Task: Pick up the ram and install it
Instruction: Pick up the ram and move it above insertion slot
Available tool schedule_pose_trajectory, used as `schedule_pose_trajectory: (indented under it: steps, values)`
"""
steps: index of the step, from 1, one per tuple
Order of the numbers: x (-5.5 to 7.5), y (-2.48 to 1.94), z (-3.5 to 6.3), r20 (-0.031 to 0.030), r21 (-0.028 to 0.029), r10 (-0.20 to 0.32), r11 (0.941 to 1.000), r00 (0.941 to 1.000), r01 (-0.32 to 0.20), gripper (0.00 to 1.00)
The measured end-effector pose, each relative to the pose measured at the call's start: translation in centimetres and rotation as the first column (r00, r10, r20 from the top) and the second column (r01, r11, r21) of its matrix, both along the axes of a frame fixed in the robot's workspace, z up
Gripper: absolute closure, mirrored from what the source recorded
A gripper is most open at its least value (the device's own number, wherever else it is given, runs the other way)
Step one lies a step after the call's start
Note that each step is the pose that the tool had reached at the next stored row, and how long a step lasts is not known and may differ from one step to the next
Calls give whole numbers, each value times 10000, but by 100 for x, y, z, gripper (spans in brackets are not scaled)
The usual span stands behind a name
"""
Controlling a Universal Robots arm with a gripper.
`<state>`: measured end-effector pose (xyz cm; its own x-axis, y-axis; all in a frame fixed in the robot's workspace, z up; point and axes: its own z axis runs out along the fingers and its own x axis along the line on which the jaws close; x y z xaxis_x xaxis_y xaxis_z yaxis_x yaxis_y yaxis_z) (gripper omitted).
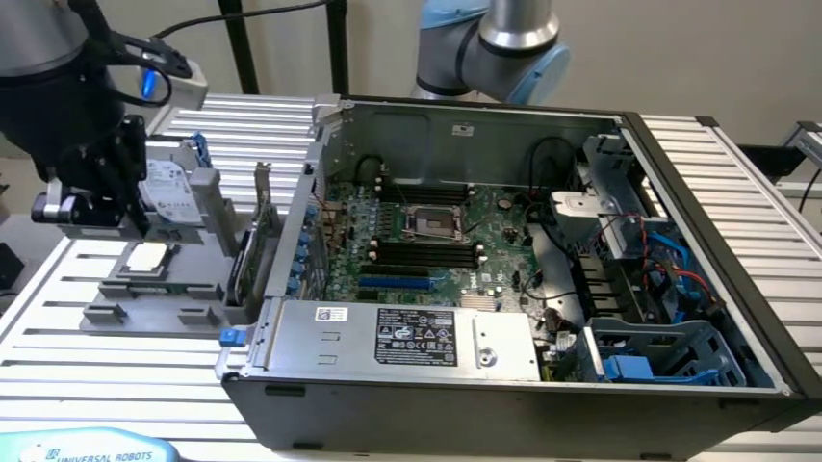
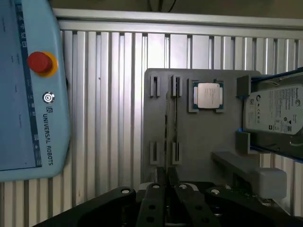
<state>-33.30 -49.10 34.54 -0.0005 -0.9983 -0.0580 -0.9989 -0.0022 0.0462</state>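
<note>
The ram (image 2: pixel 166 127) shows edge-on as a thin greenish strip running out from my fingertips, above the grey fixture plate (image 2: pixel 199 142). My gripper (image 2: pixel 166 176) is shut on the ram, with the two fingers pressed close on either side of it. The slotted holders (image 2: pixel 175 86) on the plate lie below it; one pair holds another memory stick and the other looks empty. In the exterior view my gripper (image 1: pixel 96 217) hangs over the fixture (image 1: pixel 148 298) at the exterior view's left, apart from the open computer case (image 1: pixel 514 385). The black memory slots (image 1: pixel 424 255) lie on the motherboard inside the case.
A processor (image 2: pixel 208 96) and a hard drive (image 2: pixel 273 111) sit on the fixture. A green expansion card (image 1: pixel 261 226) stands upright between the fixture and the case wall. A teach pendant (image 2: pixel 28 94) lies on the ribbed table. Cables and a drive cage (image 1: pixel 668 351) crowd the case's right side.
</note>
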Motion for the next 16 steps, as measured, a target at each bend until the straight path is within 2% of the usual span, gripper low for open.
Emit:
schedule_pose_trajectory:
  steps: [10,16]
  values:
    - [453,3,447,-2,2,0,10000,10000,0,86]
    - [726,9,591,-12,2,0,10000,10000,0,86]
